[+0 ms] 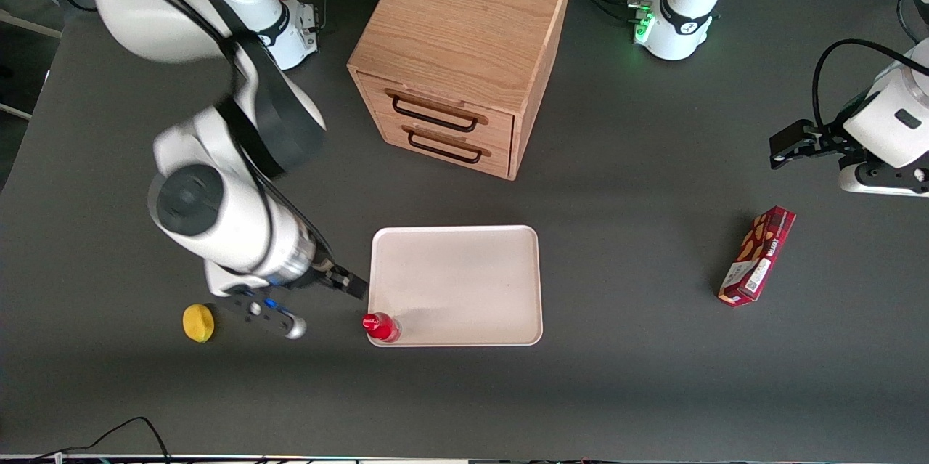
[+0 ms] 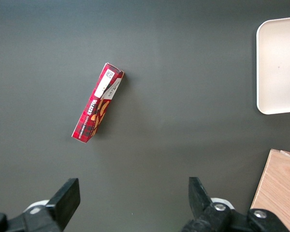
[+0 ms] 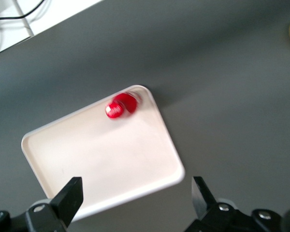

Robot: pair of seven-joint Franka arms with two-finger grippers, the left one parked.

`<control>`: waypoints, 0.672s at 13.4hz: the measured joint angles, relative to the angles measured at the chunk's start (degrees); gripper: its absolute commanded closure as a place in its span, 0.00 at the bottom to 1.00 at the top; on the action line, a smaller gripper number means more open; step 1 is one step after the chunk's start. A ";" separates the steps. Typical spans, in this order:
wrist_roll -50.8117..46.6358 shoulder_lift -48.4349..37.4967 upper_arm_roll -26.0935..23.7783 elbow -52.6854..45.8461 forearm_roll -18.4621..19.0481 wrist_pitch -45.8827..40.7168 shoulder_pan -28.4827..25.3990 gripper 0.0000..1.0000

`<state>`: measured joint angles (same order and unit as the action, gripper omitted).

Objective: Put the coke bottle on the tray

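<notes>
Coke bottle (image 1: pixel 381 326) stands upright inside a corner of the tray (image 1: pixel 464 282), just below and near the end effector (image 1: pixel 348 282), which hangs above with its fingers spread and nothing between them. To my eye the placing looks done; only pulling away remains.

The front view looks down steeply on the whole table from high above. The right wrist view looks straight down past the gripper (image 3: pixel 135 200), with its fingers spread apart, onto the tray (image 3: pixel 111 159) just below the claw. The left wrist view also faces down and shares the tray's (image 2: pixel 280 72) edge.
</notes>
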<state>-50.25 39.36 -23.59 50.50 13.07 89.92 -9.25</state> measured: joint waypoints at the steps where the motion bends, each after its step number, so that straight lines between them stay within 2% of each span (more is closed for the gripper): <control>1: 2.97 -5.19 -0.52 2.20 -0.30 -3.27 1.64 0.00; 3: 9.83 -17.32 0.61 10.63 -3.87 -7.15 5.14 0.00; 5: 19.46 -31.03 8.86 22.77 -10.51 -7.95 6.16 0.00; 6: 24.70 -37.67 13.52 29.50 -12.65 -7.93 6.62 0.00; 9: 33.46 -51.93 21.39 46.83 -14.18 -6.85 7.88 0.00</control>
<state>-16.79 -12.57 -2.20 97.33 -1.11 83.07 -1.38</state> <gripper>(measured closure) 0.000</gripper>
